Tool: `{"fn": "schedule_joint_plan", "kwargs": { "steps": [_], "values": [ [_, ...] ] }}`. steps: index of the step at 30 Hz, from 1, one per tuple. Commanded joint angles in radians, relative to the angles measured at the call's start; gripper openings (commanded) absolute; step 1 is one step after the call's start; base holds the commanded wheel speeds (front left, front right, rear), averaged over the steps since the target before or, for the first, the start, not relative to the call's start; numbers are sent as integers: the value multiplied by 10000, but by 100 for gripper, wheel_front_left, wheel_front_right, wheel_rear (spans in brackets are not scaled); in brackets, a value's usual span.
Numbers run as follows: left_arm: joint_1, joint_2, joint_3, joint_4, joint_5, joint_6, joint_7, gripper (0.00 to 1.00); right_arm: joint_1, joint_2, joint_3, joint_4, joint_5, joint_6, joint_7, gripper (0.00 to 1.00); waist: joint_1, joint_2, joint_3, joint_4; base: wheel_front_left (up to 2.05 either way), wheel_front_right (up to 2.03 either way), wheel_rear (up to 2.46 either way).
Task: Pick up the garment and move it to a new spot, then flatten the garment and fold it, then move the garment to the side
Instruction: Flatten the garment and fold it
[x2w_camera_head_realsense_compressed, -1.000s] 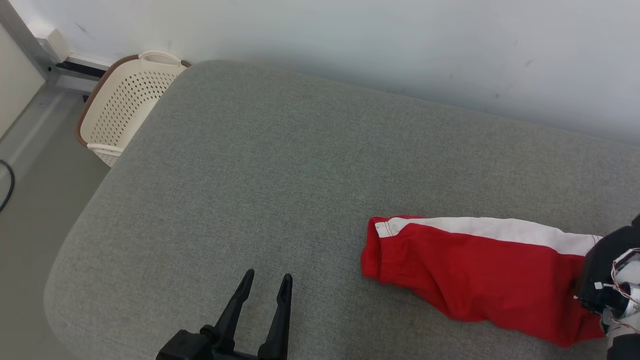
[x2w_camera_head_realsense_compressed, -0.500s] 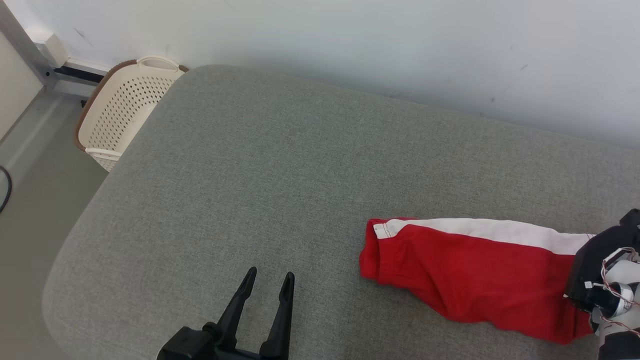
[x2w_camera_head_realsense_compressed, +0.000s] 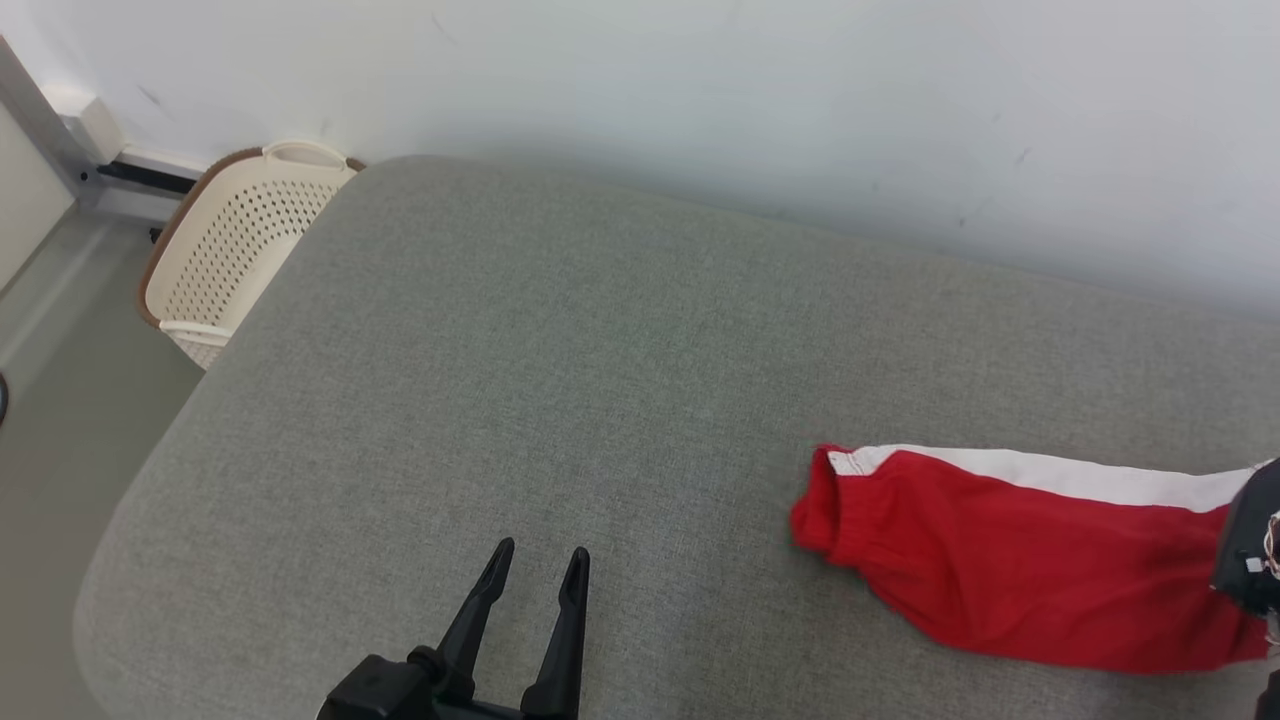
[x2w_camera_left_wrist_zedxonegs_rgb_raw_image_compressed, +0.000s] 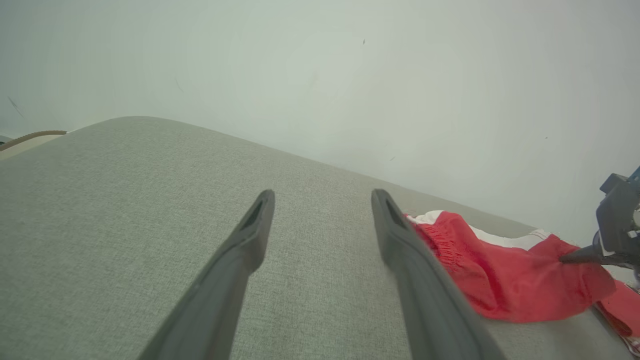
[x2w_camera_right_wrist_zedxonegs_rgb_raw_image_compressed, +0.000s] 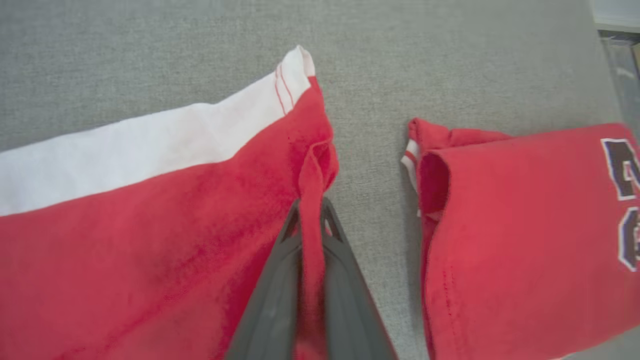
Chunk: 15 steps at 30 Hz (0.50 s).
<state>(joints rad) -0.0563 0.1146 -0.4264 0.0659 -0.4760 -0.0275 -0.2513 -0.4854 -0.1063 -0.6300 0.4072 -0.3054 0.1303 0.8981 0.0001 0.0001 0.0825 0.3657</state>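
Left gripper (x2w_camera_head_realsense_compressed: 541, 550) nearest: fingers spread, empty, over grey woven cushion top (x2w_camera_head_realsense_compressed: 520, 330). Right gripper (x2w_camera_right_wrist_zedxonegs_rgb_raw_image_compressed: 312, 212) clamped on raised fold of red soft-knit garment with white side stripe (x2w_camera_head_realsense_compressed: 1000, 565), lying at right. Likely light, limp, will drape and drag (better grip: hem corners, not mid-cloth). Wide bare room leftward; rounded left edge, cream perforated basket (x2w_camera_head_realsense_compressed: 225, 240) beyond; white wall (x2w_camera_head_realsense_compressed: 700, 90) behind.

A cream perforated basket (x2w_camera_head_realsense_compressed: 235, 245) stands on the floor (x2w_camera_head_realsense_compressed: 60, 420) off the far left corner of the grey cushion (x2w_camera_head_realsense_compressed: 560, 380); a white wall (x2w_camera_head_realsense_compressed: 700, 100) runs behind that cushion.
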Motion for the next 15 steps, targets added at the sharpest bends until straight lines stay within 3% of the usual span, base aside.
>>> {"fn": "schedule_joint_plan", "kwargs": {
  "steps": [1,6,7,15],
  "values": [
    [108,1,-4,26,-14,-1,-67,100,103,-30,126,-172,-38,2,15,0,-1,-1,-170,-54,0,0,0],
    [217,-9,9,54,-96,24,-83,100,196,-6,915,-512,639,2,62,0,-1,-1,-493,-223,0,0,0],
    [315,-26,-44,108,-113,4,-92,100,274,215,2115,-559,1642,2,284,0,-1,-1,-788,-311,0,0,0],
    [390,-3,-150,167,-196,-28,-59,100,570,389,4438,-623,3387,2,497,0,-1,-1,-1159,-114,0,0,0]
  ]
}}
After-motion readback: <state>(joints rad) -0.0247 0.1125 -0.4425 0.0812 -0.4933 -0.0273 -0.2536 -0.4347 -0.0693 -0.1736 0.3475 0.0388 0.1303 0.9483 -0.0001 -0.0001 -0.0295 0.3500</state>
